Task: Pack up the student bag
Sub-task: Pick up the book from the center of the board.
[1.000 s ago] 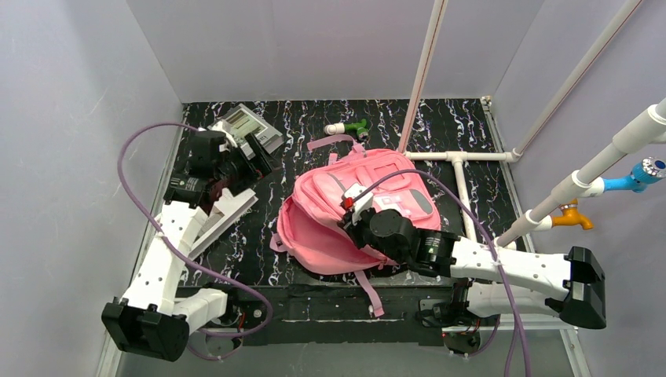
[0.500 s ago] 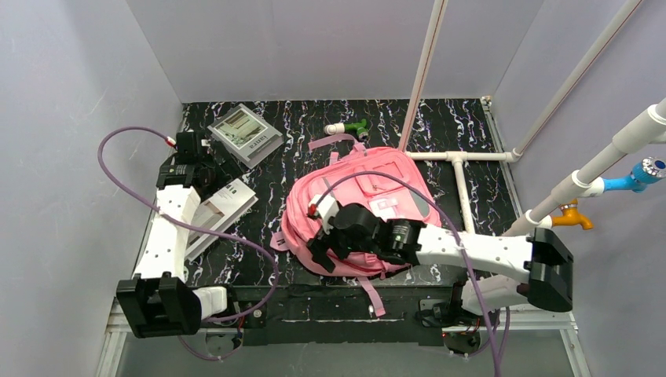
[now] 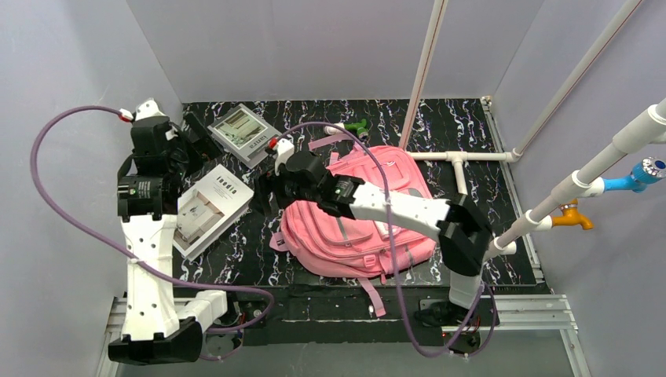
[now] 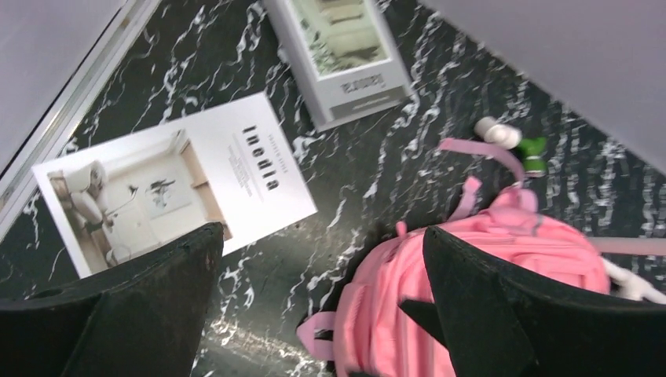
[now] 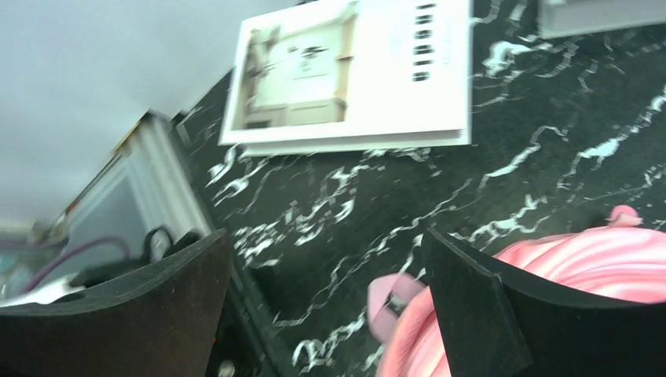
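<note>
The student bag [image 3: 369,236] is a pink backpack lying flat in the middle of the black marbled table; it also fills the lower right of the left wrist view [image 4: 487,267] and the right edge of the right wrist view [image 5: 565,259]. My right gripper [image 3: 263,195] reaches left across the bag and hangs open past its left edge, over bare table [image 5: 326,236] beside a pink strap loop [image 5: 393,302]. My left gripper [image 3: 196,143] is raised at the far left, open and empty [image 4: 322,232], above the table by the back end of a white magazine [image 3: 212,206].
A grey boxed book [image 3: 245,133] lies at the back left. A green tap with a white pipe fitting [image 3: 349,126] sits behind the bag by a loose pink strap [image 3: 334,143]. White pipes [image 3: 459,181] run along the right. Grey walls close the left and back.
My right gripper opened, left the top of the bag and swung left to its edge. My left arm rose and drew back from the magazine, which now lies flat.
</note>
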Robot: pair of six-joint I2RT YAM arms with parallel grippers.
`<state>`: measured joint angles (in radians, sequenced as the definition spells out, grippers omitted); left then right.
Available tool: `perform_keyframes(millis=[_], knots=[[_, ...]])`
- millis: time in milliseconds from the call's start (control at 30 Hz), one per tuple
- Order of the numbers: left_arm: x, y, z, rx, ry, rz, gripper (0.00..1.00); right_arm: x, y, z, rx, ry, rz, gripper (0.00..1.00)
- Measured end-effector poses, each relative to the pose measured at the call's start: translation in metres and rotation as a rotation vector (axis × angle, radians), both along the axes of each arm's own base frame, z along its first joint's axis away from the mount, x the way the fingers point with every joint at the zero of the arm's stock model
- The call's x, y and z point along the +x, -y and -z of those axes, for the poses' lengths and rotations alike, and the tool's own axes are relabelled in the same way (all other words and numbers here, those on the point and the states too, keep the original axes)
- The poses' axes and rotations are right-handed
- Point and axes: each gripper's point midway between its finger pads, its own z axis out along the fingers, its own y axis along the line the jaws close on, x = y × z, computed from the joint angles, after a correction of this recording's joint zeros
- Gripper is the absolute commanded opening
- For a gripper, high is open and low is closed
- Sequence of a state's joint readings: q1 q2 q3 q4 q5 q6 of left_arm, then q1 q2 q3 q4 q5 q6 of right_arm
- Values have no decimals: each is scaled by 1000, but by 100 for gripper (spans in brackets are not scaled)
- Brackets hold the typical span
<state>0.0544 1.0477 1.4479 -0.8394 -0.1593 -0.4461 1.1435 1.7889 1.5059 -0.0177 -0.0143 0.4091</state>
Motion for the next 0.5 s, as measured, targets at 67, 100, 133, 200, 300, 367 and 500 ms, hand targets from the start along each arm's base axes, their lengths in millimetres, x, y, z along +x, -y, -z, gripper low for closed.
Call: perform_keyframes(millis=[67, 100, 133, 200, 300, 367, 500], knots=[[-1, 5, -24, -12, 59, 19, 98, 29, -5, 23, -1, -42, 58, 88], [-1, 9, -32, -20, 79, 34, 98, 42, -7, 38, -5, -73, 85, 87], [-1, 15, -39, -33, 98, 63, 98, 55, -8, 53, -5, -102, 110, 84], [-1, 35, -45, -75, 119, 152, 98, 77, -10, 83, -9, -165, 158, 80], [-3, 73, -38, -176, 122, 311, 97, 106, -19, 120, -18, -231, 207, 77], [-7, 94, -24, -246, 95, 396, 93, 122, -36, 130, -1, -245, 216, 74], [-16, 122, -10, -333, 43, 517, 93, 138, -65, 136, 47, -263, 219, 68]])
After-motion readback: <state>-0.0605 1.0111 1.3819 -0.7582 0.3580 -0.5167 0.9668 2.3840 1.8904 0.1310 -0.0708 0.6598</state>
